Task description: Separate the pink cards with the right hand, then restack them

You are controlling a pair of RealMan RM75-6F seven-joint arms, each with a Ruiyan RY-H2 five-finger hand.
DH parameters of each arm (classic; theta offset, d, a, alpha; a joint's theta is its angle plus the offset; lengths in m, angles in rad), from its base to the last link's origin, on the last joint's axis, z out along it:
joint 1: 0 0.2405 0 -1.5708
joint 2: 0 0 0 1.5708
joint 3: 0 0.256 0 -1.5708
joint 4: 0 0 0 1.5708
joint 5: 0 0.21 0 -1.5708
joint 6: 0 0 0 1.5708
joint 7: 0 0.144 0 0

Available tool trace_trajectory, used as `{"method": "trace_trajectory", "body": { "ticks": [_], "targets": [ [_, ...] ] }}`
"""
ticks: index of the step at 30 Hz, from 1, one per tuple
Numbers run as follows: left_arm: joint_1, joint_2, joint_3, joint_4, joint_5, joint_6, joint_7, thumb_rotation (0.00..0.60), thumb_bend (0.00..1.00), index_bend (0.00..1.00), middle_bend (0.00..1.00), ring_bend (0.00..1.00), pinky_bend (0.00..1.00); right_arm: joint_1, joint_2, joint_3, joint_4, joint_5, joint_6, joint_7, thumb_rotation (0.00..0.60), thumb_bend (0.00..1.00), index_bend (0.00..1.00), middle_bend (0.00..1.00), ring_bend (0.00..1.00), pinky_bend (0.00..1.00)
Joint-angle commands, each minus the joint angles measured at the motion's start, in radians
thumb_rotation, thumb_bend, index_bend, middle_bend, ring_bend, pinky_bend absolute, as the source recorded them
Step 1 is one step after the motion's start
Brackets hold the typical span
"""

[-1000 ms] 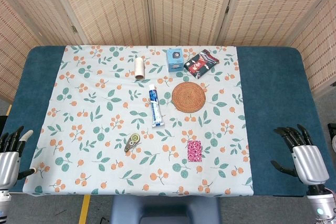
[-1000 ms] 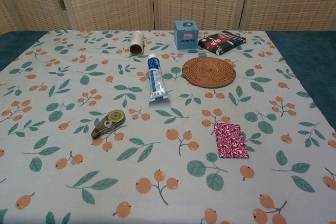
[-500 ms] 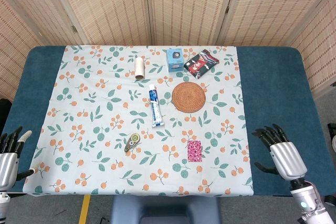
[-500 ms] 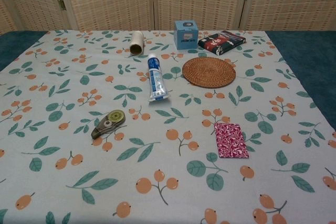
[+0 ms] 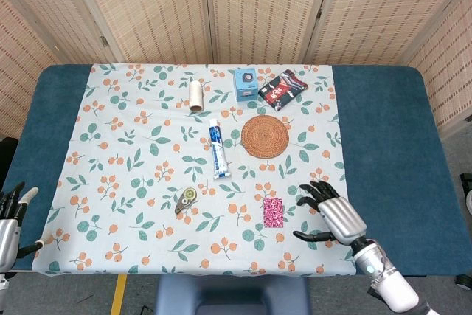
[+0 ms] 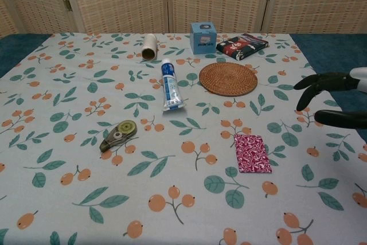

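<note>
The right hand [image 5: 328, 215], fingers spread and holding nothing, has been brought in from the worktop's right edge within the last second and now sits just right of the pink cards [image 5: 273, 212], so the approach is judged nearly done and separation not yet begun. The stack is seen lying flat at the near centre-right of the floral cloth [image 5: 133, 160], its long axis running near to far, slightly tilted, below the woven coaster [image 5: 265, 136].

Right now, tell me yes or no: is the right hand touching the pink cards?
No: in the head view the right hand is open with bare tablecloth between its fingertips and the pink cards.
</note>
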Motion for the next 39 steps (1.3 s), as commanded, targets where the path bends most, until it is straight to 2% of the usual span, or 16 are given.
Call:
{"method": "trace_trajectory", "body": {
  "ticks": [1, 8, 20, 39],
  "targets": [
    [0.003, -0.002, 0.001, 0.007, -0.002, 0.001, -0.008, 0.6, 0.26, 0.16, 0.06, 0.11, 0.0, 0.036, -0.048, 0.009, 0.027, 0.031, -0.043, -0.042, 0.084, 0.18, 0.31, 0.12, 0.0, 0.0],
    [0.008, -0.008, 0.002, 0.021, -0.003, 0.001, -0.022, 0.6, 0.26, 0.16, 0.06, 0.11, 0.0, 0.09, -0.147, 0.013, 0.095, 0.085, -0.09, -0.122, 0.078, 0.18, 0.31, 0.12, 0.0, 0.0],
    [0.014, -0.009, 0.002, 0.034, -0.007, -0.002, -0.034, 0.6, 0.26, 0.19, 0.06, 0.11, 0.0, 0.147, -0.285, 0.01, 0.219, 0.133, -0.116, -0.172, 0.075, 0.18, 0.31, 0.12, 0.0, 0.0],
    [0.024, -0.017, 0.005, 0.065, -0.014, -0.007, -0.06, 0.6, 0.26, 0.19, 0.06, 0.11, 0.0, 0.17, -0.339, -0.014, 0.282, 0.172, -0.111, -0.198, 0.069, 0.18, 0.31, 0.14, 0.0, 0.0]
  ]
}}
